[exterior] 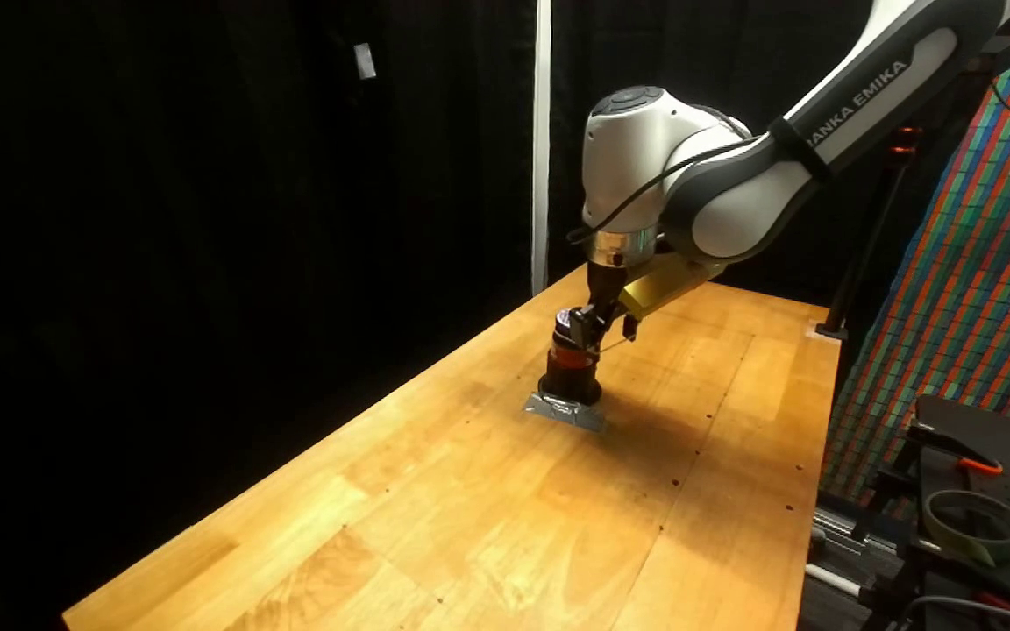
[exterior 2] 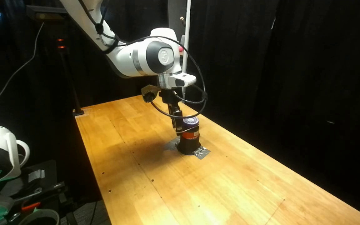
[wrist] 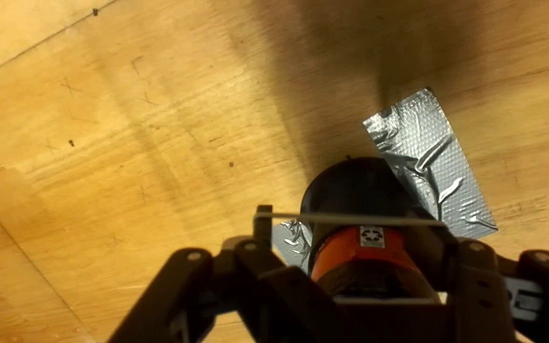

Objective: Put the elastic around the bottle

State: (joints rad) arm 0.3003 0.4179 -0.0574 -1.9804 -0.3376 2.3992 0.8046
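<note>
And here's the bottle (exterior 2: 188,144), upright on the wooden table (exterior 2: 230,187), silver tape (wrist: 439,176) at opposite sides of its dark foot. Right beside its upper body, the gripper (wrist: 352,223) has its jaws spread wide, with the elastic (wrist: 341,218) strung straight from fingertip to fingertip! In the wrist view the bottle's orange-red band shows between the fingers (wrist: 263,228), and the pale strand crosses the dark foot just past that band. In an exterior view the strand slants over the bottle's side, just above the band; whether it runs all the way round, or touches, I can't tell.

Now the room around it. The bottle stands nearer the long edge by the dark curtain (exterior: 251,219) than the opposite one, wood on every side of it, a broad stretch reaching from it to the near end in both exterior views. Above it, the robot arm (exterior: 733,202) leans in from the side opposite that curtain edge. Tighter up there: a black cable (exterior 2: 204,95) loops low, close to the bottle's top as seen in an exterior view. And out at a far corner, well apart from the bottle, a dark stand (exterior 2: 70,82).
</note>
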